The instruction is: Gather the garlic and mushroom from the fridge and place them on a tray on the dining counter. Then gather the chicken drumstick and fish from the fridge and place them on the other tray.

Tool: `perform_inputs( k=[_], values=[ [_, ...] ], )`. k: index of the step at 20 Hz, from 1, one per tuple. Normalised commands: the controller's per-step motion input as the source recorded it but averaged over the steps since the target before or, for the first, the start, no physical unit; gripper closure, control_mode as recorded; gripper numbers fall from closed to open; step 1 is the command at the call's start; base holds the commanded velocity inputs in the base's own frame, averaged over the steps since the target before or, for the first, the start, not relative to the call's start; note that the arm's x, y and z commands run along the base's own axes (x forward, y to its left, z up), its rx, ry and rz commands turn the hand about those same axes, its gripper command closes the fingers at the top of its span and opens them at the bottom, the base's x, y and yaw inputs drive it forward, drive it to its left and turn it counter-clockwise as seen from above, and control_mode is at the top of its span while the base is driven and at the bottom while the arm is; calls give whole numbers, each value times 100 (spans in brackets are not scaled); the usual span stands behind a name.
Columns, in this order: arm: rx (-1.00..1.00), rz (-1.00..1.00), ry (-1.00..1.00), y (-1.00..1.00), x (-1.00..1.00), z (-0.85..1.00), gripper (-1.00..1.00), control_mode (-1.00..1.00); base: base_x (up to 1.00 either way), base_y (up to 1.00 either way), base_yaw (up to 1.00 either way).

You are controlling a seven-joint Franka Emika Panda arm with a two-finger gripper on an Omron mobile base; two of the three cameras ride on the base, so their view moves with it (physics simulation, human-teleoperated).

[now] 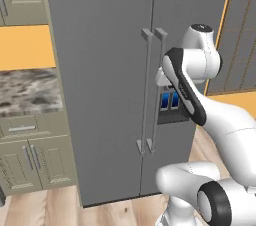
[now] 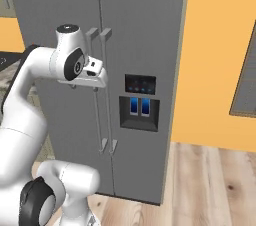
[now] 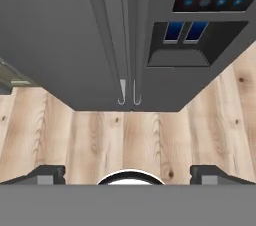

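Note:
The tall grey fridge [image 1: 105, 85] [image 2: 145, 30] [image 3: 60, 35] stands with both doors shut. Its two long bar handles [image 1: 153, 90] [image 2: 102, 95] [image 3: 127, 45] run side by side down the middle seam. My gripper [image 3: 128, 174] hangs in front of the upper handles, pointing down along the doors. It is open wide, with nothing between its fingertips [image 3: 50, 174]. The white hand [image 2: 92, 76] sits just left of the handles in the right base view. Garlic, mushroom, chicken drumstick and fish are hidden behind the doors. The trays and the dining counter are out of view.
A dark dispenser panel [image 1: 170, 105] [image 2: 139, 106] [image 3: 195, 35] is set in the right door. Olive-beige cabinets with a marble top [image 1: 30, 92] stand left of the fridge. The orange wall [image 2: 215, 55] is to its right, and light wooden floor [image 3: 130, 140] lies below.

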Motion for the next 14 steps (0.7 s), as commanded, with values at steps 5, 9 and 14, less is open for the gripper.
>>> perform_inputs(
  k=[5, 9, 14],
  values=[
    [0, 0, 0, 0, 0, 0, -100, 100, -19, 1, 0],
    [0, 0, 0, 0, 0, 0, -100, 100, -41, 6, 0],
    [0, 0, -2, 0, -10, -13, -100, -100, -7, 0, 0]
  ],
)
